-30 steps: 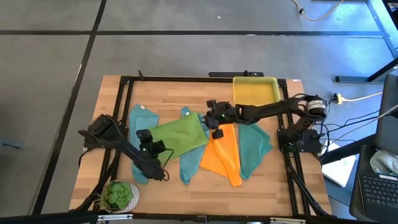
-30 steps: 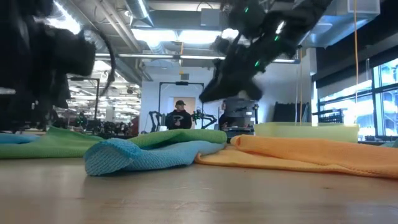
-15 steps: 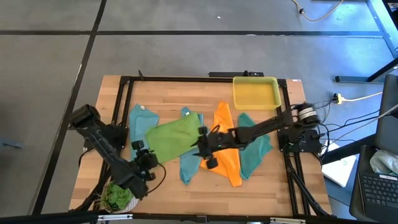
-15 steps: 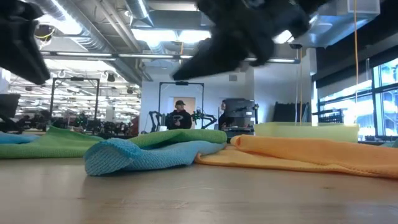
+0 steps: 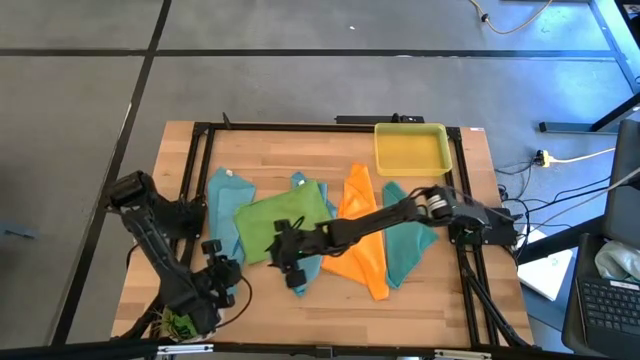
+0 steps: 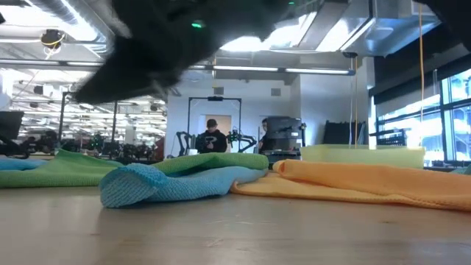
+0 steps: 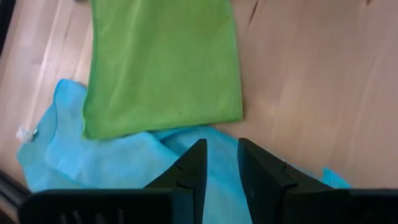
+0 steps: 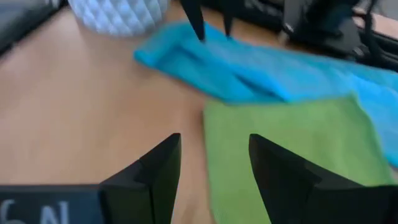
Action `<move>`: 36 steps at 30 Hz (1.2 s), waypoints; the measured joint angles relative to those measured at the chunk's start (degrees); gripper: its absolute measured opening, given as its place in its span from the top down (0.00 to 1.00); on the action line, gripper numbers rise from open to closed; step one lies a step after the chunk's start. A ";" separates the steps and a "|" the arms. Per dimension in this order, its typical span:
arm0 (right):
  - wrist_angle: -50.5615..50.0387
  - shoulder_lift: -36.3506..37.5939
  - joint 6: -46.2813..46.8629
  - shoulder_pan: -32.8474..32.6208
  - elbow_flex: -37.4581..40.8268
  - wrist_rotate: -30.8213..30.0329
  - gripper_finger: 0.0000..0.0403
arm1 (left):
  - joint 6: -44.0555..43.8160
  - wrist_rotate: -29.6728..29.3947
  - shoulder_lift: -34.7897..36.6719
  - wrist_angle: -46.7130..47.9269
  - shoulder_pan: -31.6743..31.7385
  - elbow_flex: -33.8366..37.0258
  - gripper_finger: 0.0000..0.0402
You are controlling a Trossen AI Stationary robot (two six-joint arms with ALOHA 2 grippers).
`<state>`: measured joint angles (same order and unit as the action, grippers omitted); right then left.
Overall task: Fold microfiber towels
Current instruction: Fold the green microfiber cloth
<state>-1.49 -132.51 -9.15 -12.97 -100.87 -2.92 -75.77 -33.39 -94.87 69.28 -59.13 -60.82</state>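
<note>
- The green towel point(image 5: 280, 222) is lying flat on the left half of the table point(image 5: 440, 300), resting over two light blue towels
- One blue towel point(image 5: 218, 215) is showing at the green one's left side, reaching from the far edge toward the near left
- The other blue towel point(image 5: 305, 265) is sticking out from under the green one's right side, with a rumpled end pointing at the table's near edge
- The orange towel point(image 5: 362, 245) is lying just right of centre, its edge touching the green and blue ones
- The teal towel point(image 5: 410, 235) is lying to the right of the orange one, partly under it
- The yellow tray point(image 5: 410, 148) is sitting at the far right corner, apart from the towels
- The right gripper point(image 5: 290, 258) is reaching across the table over the green towel's near right corner and the second blue towel; its fingers point(image 8: 158, 171) are standing apart with nothing between them
- The left gripper point(image 5: 222, 280) is hanging at the near left of the table, beside the first blue towel's near end; its fingers point(image 7: 193, 168) are standing a narrow gap apart, holding nothing
- A white ribbed pot point(image 8: 118, 14) is sitting near the table's near left corner
- In the low view two people point(image 6: 212, 138) are standing far back in the room
</note>
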 joint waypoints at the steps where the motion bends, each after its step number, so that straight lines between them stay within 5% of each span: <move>1: -0.41 -1.71 0.06 -0.02 -2.27 0.11 0.52 | -0.87 0.29 0.00 0.51 -0.56 0.00 0.80; 15: -3.41 -21.07 3.12 1.73 -24.67 1.09 0.52 | -5.90 0.91 0.11 1.83 -3.16 -0.11 0.80; 36: -5.25 -22.99 2.83 1.80 -25.30 5.18 0.64 | -4.86 -0.54 0.11 4.10 -3.20 -0.11 0.80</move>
<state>-6.74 -155.50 -6.31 -11.17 -126.17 2.26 -80.63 -33.93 -94.76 73.38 -62.33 -60.93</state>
